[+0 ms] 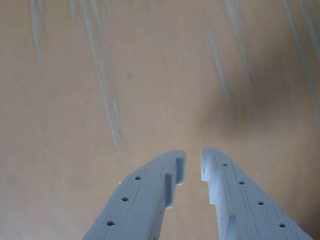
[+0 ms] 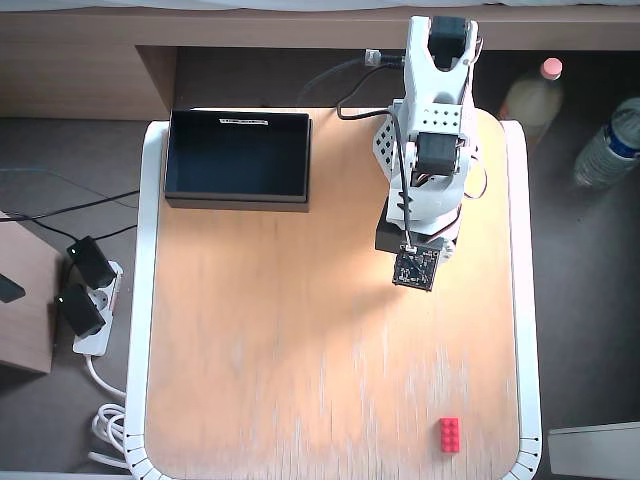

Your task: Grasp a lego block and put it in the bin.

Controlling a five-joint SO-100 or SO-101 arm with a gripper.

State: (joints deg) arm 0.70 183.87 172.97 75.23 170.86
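So the claw [image 1: 193, 162] is empty right now, its two white fingers [image 1: 145, 195] sitting nearly together with just a thin sliver of gap between the tips, nothing pinched in there. In the wrist view all you get past the tips is bare tan table [image 1: 100, 100] with some pale streaks and a soft shadow off to the upper right. From overhead, the arm [image 2: 430, 130] stands at the top right of the table, folded over itself, with the wrist camera board hanging at its lower end, so the claw itself is tucked under there and I can't really make it out from above. The block [image 2: 450, 434] is well away from the claw, down toward the bottom of the overhead view and a bit right, lying flat near the table's bottom right corner. The bin [image 2: 237, 197] is off to the left of the claw and slightly up in the overhead view, at the top left of the table, looks empty and dark inside, white label on its far rim.
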